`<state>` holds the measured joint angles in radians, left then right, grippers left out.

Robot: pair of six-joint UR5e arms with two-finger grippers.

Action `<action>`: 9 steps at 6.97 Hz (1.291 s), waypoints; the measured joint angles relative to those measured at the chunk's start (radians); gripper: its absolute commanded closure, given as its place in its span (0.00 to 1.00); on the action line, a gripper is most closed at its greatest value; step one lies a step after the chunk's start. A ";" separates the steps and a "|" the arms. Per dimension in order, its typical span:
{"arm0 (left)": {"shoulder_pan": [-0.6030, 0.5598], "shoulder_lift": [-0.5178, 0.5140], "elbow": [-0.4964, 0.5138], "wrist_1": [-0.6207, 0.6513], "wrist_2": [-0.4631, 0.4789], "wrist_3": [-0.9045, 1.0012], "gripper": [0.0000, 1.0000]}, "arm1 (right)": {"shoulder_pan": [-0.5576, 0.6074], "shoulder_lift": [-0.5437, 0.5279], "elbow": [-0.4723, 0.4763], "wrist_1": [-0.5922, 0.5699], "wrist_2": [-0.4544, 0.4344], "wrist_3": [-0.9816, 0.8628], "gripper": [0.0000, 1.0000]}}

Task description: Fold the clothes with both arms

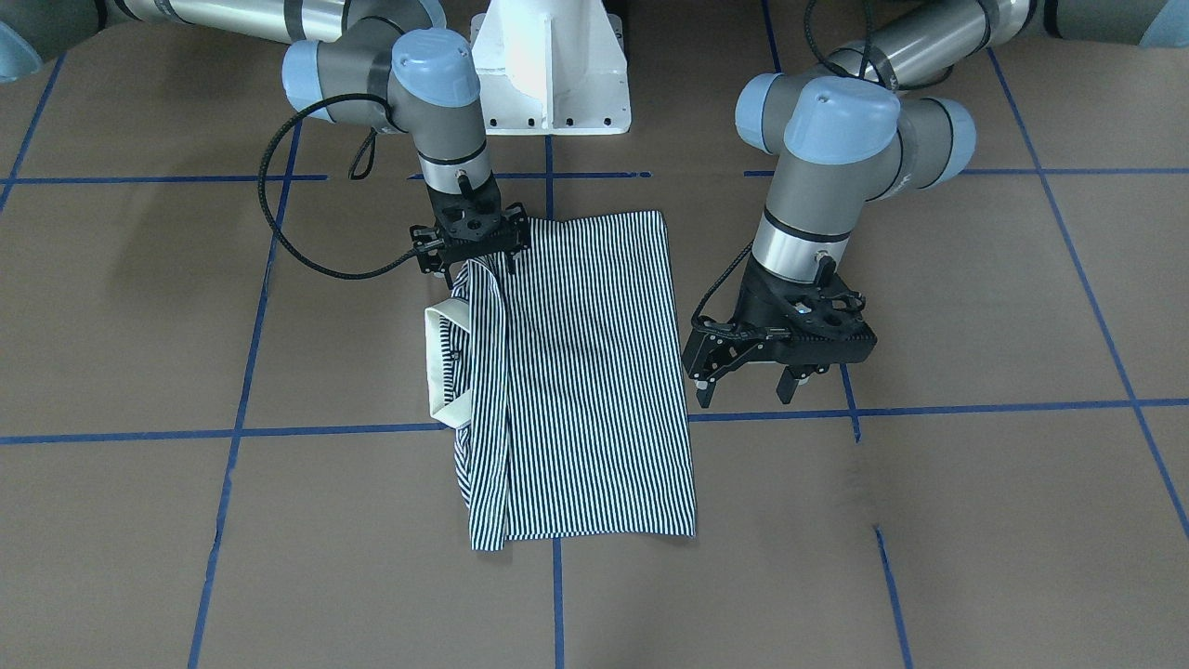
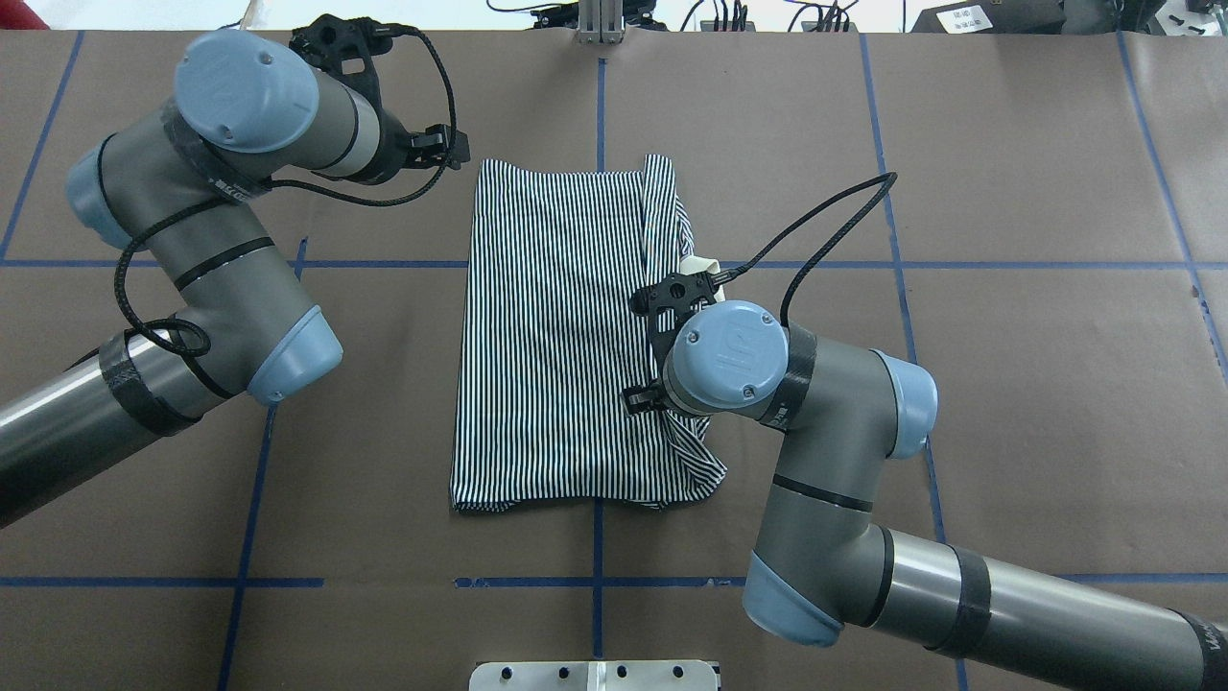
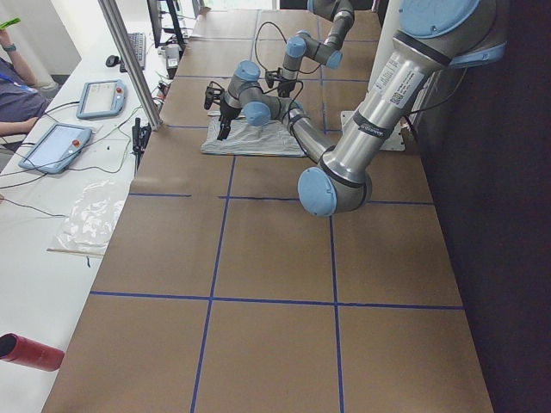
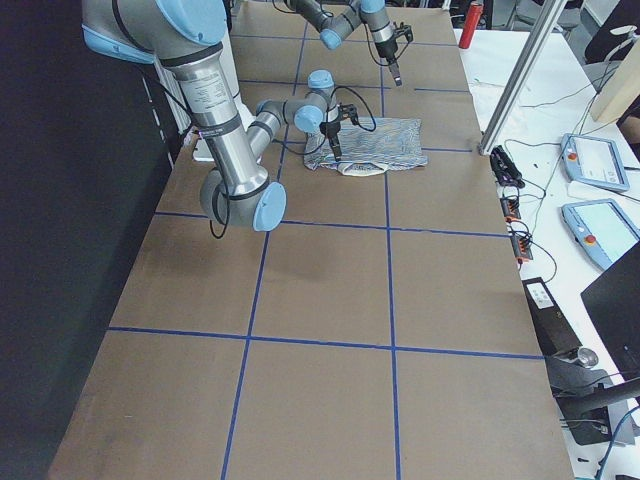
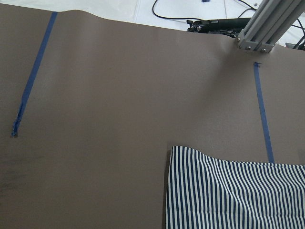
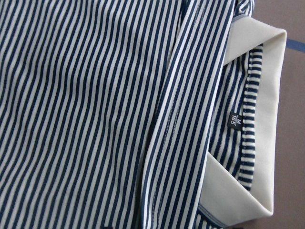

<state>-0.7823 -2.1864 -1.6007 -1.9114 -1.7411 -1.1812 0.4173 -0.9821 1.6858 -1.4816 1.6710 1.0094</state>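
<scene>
The striped polo shirt (image 1: 594, 372) lies folded into a long rectangle on the brown table; it also shows in the overhead view (image 2: 556, 336). Its cream collar (image 1: 441, 362) sticks out on the robot's right side, with a folded-over strip beside it (image 6: 176, 95). My right gripper (image 1: 481, 269) hangs low over that strip at the corner nearest the base, fingers apparently spread on either side of the fabric. In the overhead view the wrist hides it. My left gripper (image 1: 746, 390) is open and empty above the bare table, just off the shirt's opposite edge (image 5: 228, 195).
The white pedestal base (image 1: 548, 65) stands behind the shirt. Blue tape lines (image 2: 600, 581) cross the table. A side bench holds tablets (image 3: 56, 146) and cables, beside an aluminium post (image 4: 520, 75). A red can (image 3: 30, 353) lies at the table's end.
</scene>
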 measured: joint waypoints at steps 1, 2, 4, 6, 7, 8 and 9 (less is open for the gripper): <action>0.000 0.002 0.004 -0.008 0.000 0.000 0.00 | 0.000 0.002 -0.020 -0.002 0.000 -0.004 0.07; 0.000 0.006 0.011 -0.021 0.000 0.000 0.00 | 0.001 0.004 -0.035 -0.003 0.000 -0.006 0.07; -0.001 0.012 0.029 -0.050 0.000 0.002 0.00 | 0.006 0.024 -0.066 -0.004 -0.001 -0.008 0.07; -0.001 0.014 0.032 -0.056 0.000 0.003 0.00 | 0.011 0.047 -0.100 -0.003 -0.002 -0.008 0.07; -0.002 0.014 0.033 -0.057 0.000 0.002 0.00 | 0.013 0.050 -0.107 -0.003 -0.002 -0.009 0.07; -0.001 0.014 0.033 -0.057 0.000 0.002 0.00 | 0.018 0.050 -0.110 -0.008 0.001 -0.012 0.07; -0.001 0.014 0.033 -0.058 0.000 0.002 0.00 | 0.025 0.050 -0.111 -0.017 0.005 -0.016 0.07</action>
<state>-0.7830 -2.1721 -1.5682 -1.9692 -1.7414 -1.1796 0.4428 -0.9317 1.5749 -1.4988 1.6763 0.9935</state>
